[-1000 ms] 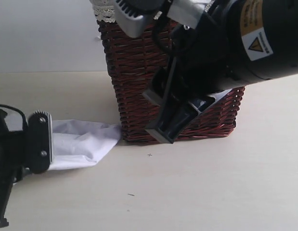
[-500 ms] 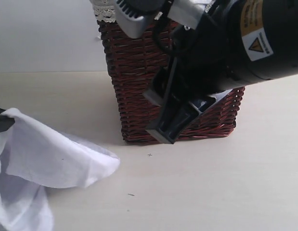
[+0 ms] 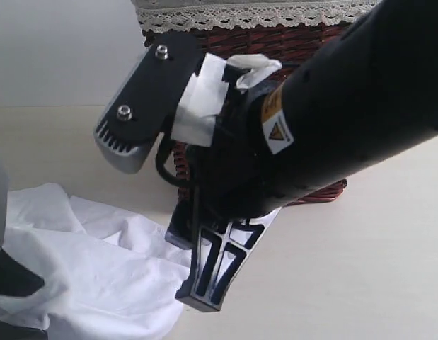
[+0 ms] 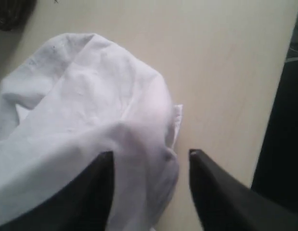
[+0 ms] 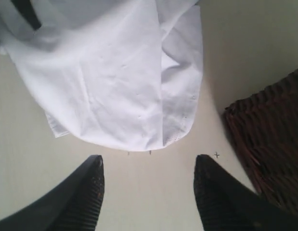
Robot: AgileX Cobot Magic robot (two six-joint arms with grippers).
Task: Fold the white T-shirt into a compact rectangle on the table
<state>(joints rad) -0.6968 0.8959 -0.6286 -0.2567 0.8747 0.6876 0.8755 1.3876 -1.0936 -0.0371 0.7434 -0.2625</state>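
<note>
Right wrist view showed the right end effector (image 5: 149,166) spread wide and empty, the white T-shirt (image 5: 115,82) crumpled on the table (image 5: 23,159) just ahead of its tips. The left end effector (image 4: 149,156), nearer, gaped astride the cloth.

The white T-shirt (image 3: 98,276) is plain white with soft grey shadows in its folds, and the table (image 3: 360,283) is pale cream with a few tiny dark specks. At the top of the exterior view, the wicker basket (image 3: 296,39) shows a dark reddish-brown weave under beige lace trim (image 3: 240,14) with a scalloped openwork pattern, while the wall (image 3: 56,49) at upper left is pale grey-white. The right arm (image 3: 360,113) is glossy black with a white label (image 3: 277,127) bearing an orange-yellow warning triangle, and the right gripper (image 5: 149,163) has black fingers (image 5: 86,197) with fine ribbing.
</note>
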